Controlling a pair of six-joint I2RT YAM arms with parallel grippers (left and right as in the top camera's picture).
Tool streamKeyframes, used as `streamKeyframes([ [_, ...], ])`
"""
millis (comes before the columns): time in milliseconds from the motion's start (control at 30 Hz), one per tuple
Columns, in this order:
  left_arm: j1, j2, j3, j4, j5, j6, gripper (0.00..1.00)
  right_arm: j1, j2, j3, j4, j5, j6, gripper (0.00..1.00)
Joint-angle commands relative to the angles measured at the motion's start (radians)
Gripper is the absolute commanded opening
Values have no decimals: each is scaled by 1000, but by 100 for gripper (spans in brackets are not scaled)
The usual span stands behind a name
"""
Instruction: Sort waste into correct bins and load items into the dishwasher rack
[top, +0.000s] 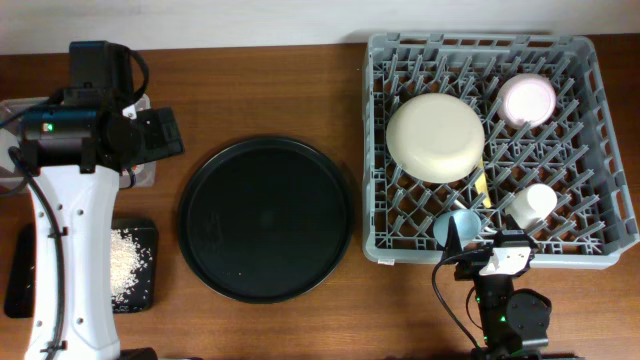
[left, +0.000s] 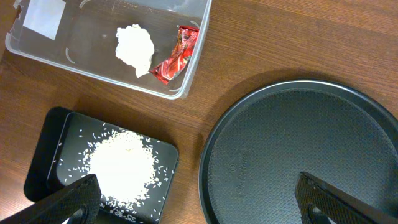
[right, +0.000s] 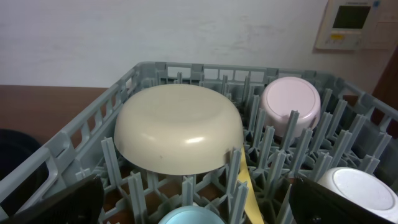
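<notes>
Starting with the left wrist view: the left pincer (left: 208, 205) stands wide, its fingers at the two lower corners of the frame, holding nothing. Ahead of it and off to one side lies the clear tub (left: 194, 59), with the tissue ball (left: 135, 48) and the red foil wrapper (left: 177, 55) side by side inside. Just ahead of the finger on that same side sits the shallow black tray (left: 53, 127), with the rice grains (left: 121, 165) heaped in it. The round black tray (left: 298, 130) lies below and ahead of the other finger, bare.

Right wrist view: the right pincer (right: 199, 208) is likewise wide and empty, poised at the near wall of the dishwasher rack (right: 81, 134). The light blue cup (right: 189, 218) sits low between its fingers. The cream bowl (right: 180, 134), face down, is directly ahead. The pinkish bowl (right: 290, 102) is farther ahead, toward one finger's side, and the white cup (right: 360, 186) is close by that same finger. The yellow knife (right: 245, 183) stands between cream bowl and cup.

Overhead view: the left arm hides most of the tub, all the crockery sits inside the rack, and no loose item shows on the wood. The white fork cannot be made out in any view.

Judgement: waste sorting appears complete. Loading appears complete save the fork, which is unverified.
</notes>
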Motion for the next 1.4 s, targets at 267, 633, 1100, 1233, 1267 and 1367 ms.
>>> streamKeyframes([
  [267, 2, 3, 7, 2, -10, -6, 99, 5, -4, -5, -8, 23, 4, 98],
  [633, 2, -491, 4, 1, -11, -6, 99, 5, -4, -5, -8, 23, 4, 98],
  [1100, 2, -1181, -725, 150, 107, -41, 99, 5, -4, -5, -8, 23, 4, 98],
  [1233, 2, -1311, -1091, 438, 111, -179, 99, 5, -4, -5, -8, 23, 4, 98],
  [1267, 2, -1341, -1172, 525, 121, -189, 99, 5, -4, -5, -8, 23, 4, 98],
  [1367, -16, -1426, -1400, 817, 145, -190, 99, 5, -4, -5, -8, 23, 4, 98],
])
